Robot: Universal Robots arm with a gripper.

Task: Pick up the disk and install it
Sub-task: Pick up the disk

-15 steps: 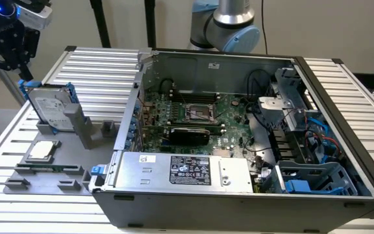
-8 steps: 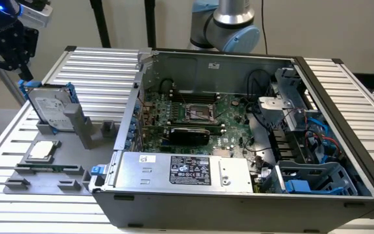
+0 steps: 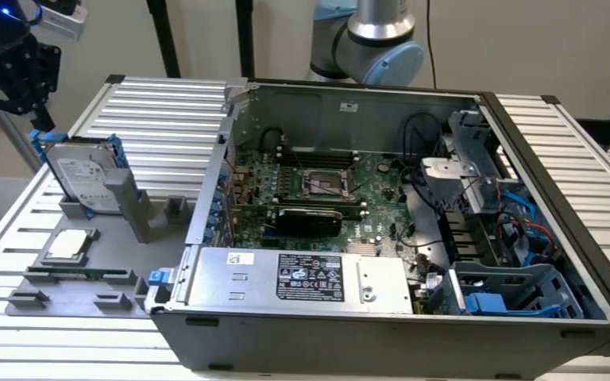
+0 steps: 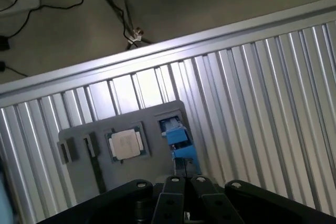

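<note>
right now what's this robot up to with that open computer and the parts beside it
The robot arm's gripper is over the upright disk in its blue carrier rails, at the exterior view's left. The disk stands in the grey holder on the slatted table, not installed yet. Beside it lies a small square silver chip. The open computer case is next to the holder, its insides exposed. I can't tell whether the gripper touches the disk.
</note>
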